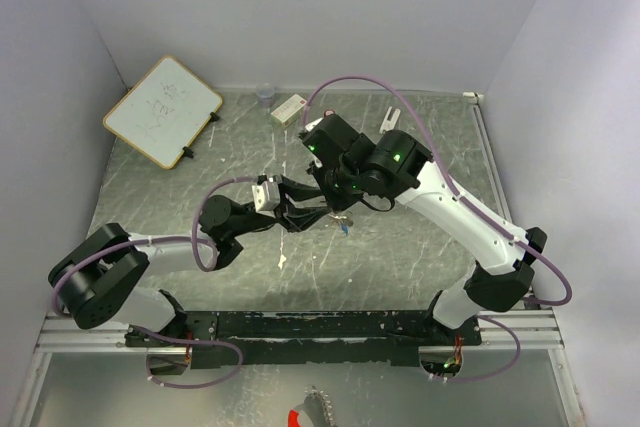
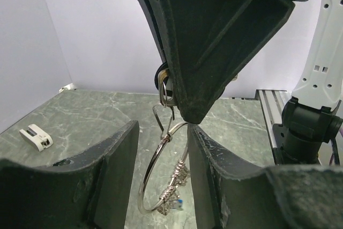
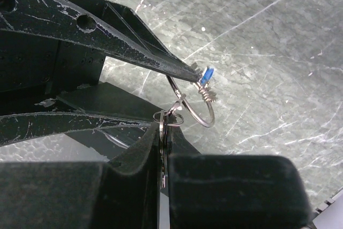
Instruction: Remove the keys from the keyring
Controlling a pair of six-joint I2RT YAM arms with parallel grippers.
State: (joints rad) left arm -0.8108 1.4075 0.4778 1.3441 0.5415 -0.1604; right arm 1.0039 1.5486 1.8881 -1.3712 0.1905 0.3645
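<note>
With our right gripper (image 3: pixel 163 151) clamped on the keyring (image 2: pixel 161 175), our open left gripper (image 2: pixel 163 148) should pinch the keys (image 2: pixel 174 194) dangling between its fingers.

Both arms reach inward and meet over the middle of the worktop. The left gripper (image 1: pixel 300 209) points right, its jaws parted with a gap between the pads. The right gripper (image 1: pixel 335 209) points down and left, its jaws pressed together, fingertips just beside the left's.
</note>
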